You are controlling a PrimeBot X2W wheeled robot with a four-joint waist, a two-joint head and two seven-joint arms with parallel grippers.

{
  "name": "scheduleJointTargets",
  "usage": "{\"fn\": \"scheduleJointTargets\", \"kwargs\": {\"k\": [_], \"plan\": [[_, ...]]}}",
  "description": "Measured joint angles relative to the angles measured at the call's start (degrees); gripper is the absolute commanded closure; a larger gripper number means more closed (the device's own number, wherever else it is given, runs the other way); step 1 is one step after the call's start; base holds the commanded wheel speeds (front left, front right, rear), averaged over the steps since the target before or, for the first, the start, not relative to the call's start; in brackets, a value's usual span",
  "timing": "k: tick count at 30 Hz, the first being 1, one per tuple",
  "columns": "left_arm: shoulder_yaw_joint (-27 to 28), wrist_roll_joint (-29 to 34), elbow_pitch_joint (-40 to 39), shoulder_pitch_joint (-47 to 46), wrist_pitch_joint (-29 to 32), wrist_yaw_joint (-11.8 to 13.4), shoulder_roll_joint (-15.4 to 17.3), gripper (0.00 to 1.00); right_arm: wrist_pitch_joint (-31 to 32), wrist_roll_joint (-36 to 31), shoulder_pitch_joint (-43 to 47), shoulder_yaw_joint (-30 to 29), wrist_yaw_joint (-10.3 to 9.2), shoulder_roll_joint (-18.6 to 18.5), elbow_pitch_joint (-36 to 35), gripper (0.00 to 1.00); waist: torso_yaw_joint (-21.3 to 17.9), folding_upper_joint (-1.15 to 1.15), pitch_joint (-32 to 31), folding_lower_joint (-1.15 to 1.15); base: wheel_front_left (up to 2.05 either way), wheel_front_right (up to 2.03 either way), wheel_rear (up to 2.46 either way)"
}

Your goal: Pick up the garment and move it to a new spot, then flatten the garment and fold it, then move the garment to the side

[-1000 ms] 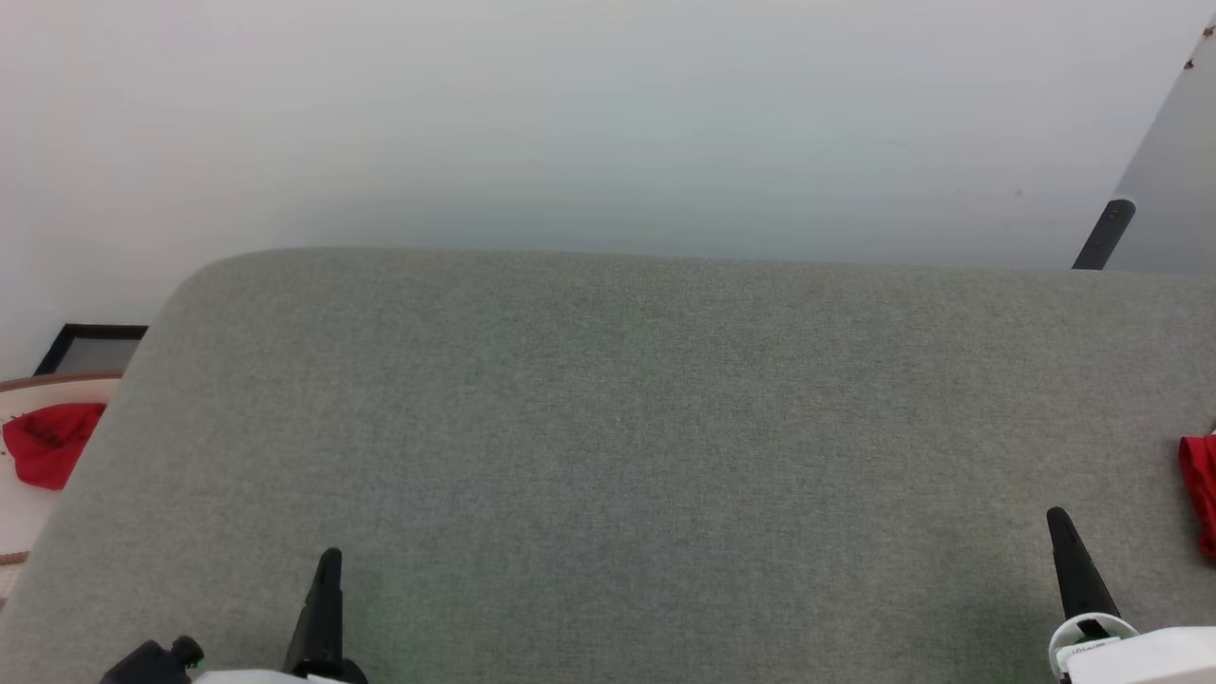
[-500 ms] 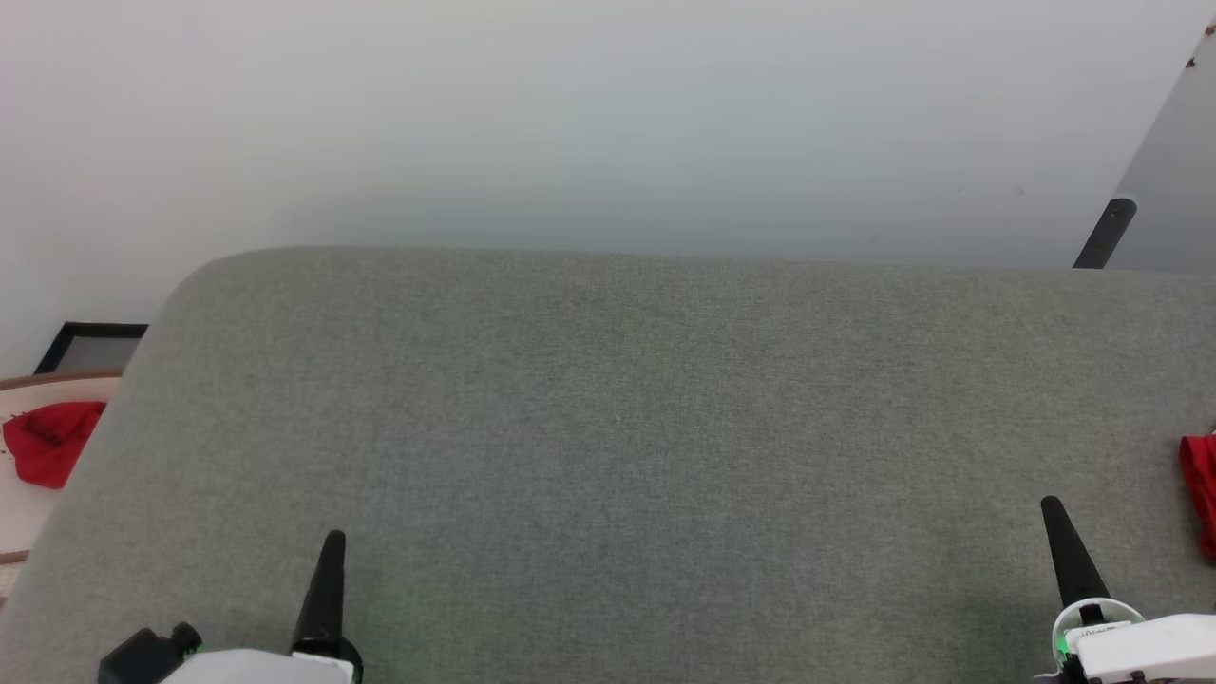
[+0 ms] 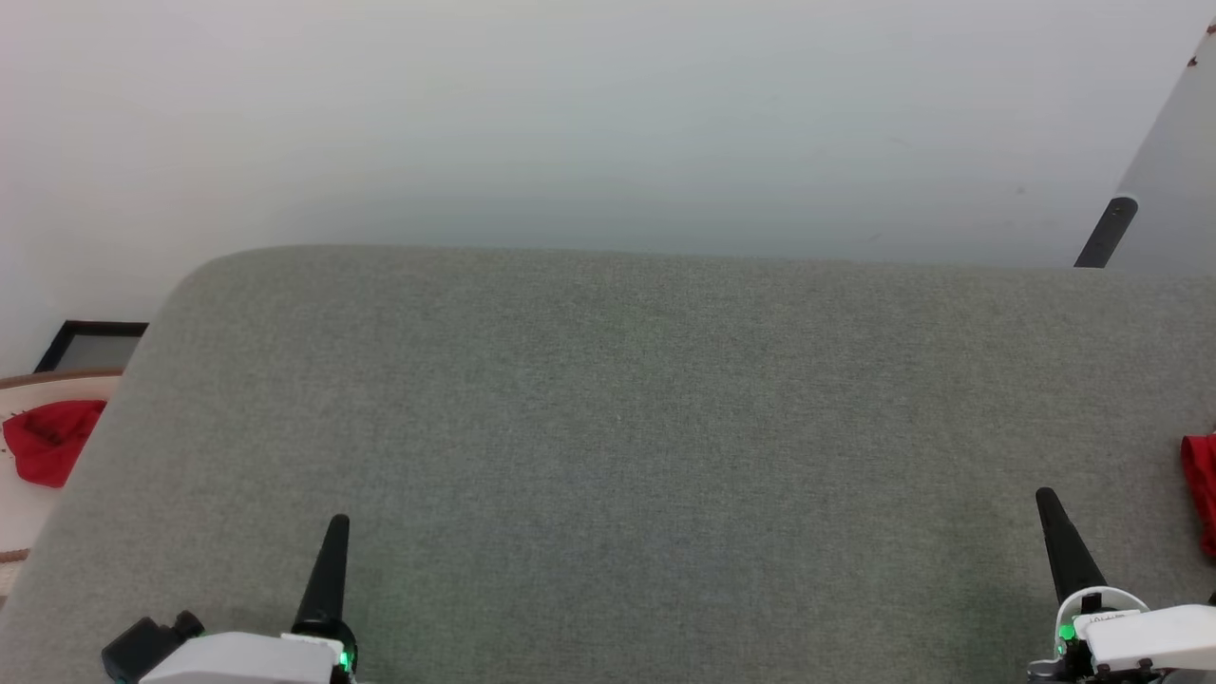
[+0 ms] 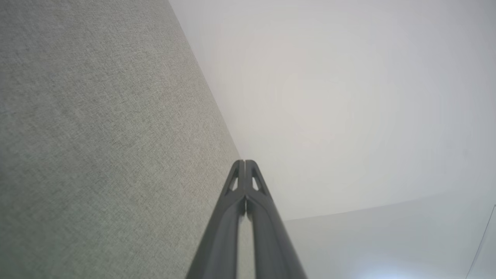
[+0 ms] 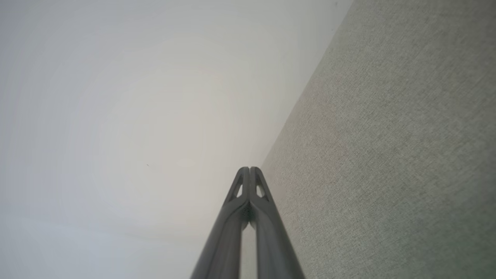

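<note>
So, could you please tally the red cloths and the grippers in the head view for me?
Red cloths: 2, left cloth and right cloth.
Grippers: 2, left gripper and right gripper, both shut.
Total: 4.

Both pairs of jaws are long, dark grey plastic fingers (image 4: 224, 240) tapering to a point, with small triangular cut-outs just below the tips. Behind the left jaws sits a white wrist housing (image 3: 247, 660) with a green light (image 3: 344, 657) and a black knob (image 3: 142, 644). Behind the right jaws are a white casing (image 3: 1154, 635), a white ring (image 3: 1102, 598) and a green lamp (image 3: 1066, 632).
</note>
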Motion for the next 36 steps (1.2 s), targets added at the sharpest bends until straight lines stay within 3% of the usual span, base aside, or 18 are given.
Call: {"fn": "scheduleJointTargets", "kwargs": {"k": [36], "plan": [[1.08,-14.23,1.97,-3.79,4.37,-0.01,-0.68,1.00,2.43,13.94,-3.16,-0.38,-0.02,0.79,2.74,1.00,0.10,0.00,0.23,0.00,0.00,0.00,0.00]]}}
